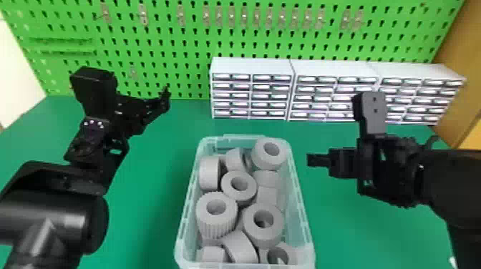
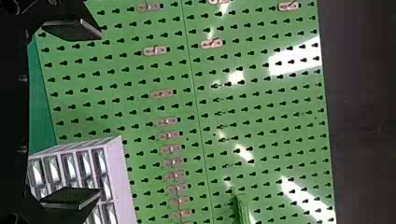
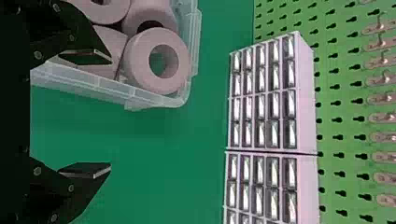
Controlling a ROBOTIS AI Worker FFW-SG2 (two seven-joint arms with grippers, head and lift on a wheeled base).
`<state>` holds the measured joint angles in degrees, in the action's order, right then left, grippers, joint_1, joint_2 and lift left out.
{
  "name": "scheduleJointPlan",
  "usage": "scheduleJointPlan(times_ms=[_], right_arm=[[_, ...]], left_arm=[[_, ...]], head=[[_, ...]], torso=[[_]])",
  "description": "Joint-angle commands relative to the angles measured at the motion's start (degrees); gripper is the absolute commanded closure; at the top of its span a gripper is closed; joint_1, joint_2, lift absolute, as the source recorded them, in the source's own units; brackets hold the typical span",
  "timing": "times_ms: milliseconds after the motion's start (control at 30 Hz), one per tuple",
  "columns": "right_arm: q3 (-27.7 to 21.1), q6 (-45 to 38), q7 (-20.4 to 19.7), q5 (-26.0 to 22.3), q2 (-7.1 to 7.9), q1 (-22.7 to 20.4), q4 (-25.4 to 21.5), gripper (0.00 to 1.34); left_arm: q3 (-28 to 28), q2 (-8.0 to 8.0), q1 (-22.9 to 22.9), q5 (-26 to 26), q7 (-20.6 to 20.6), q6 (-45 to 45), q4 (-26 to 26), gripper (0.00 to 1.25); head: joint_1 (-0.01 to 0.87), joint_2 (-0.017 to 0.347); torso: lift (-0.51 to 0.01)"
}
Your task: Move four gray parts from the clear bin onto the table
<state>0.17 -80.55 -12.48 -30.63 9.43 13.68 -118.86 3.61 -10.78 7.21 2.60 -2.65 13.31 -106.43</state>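
The gray parts lay piled in the clear bin (image 1: 302, 211), which stood on the bench (image 1: 154, 200) with its long sides running toward the back edge. The right gripper (image 1: 310, 160) was just beyond the bin's right side, fingers spread wide and holding nothing. The left gripper (image 2: 99, 113) stood toward the bench's far left corner, likewise wide open and unladen.

The step in hand was judged to be lining up a pick by the right arm. The ring in the bin's far right corner (image 1: 264, 162) appeared a sound first choice, lying high and against the rim. Good practice required lifting the gripper above that rim, centring it over the ring and descending with the fingers on opposite outer faces. A finger on the wall side risked catching the rim; turning the wrist to straddle the free faces was advised. A straight lift was needed before travel, then a low release between the bin and the bench's right edge.
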Motion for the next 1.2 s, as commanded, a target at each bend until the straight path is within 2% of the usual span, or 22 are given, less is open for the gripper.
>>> scheduleJointPlan(times_ms=[0,333,1167], right_arm=[[0.4,-0.3,0.0,-2.5,0.23,1.1,3.1,0.45],[2.6,-0.1,0.0,-1.7,0.41,4.1,5.6,0.45],[2.1,0.0,0.0,-2.3,0.15,3.5,5.6,0.45]], left_arm=[[0.0,0.06,0.0,0.0,0.0,0.1,0.0,0.11],[-0.1,0.06,0.0,0.0,-0.1,0.2,0.1,0.11],[0.0,0.06,-0.1,0.2,0.0,0.3,0.1,0.11]], head=[[0.678,0.034],[0.678,0.034],[0.678,0.034]], torso=[[-0.05],[-0.05],[-0.05]])
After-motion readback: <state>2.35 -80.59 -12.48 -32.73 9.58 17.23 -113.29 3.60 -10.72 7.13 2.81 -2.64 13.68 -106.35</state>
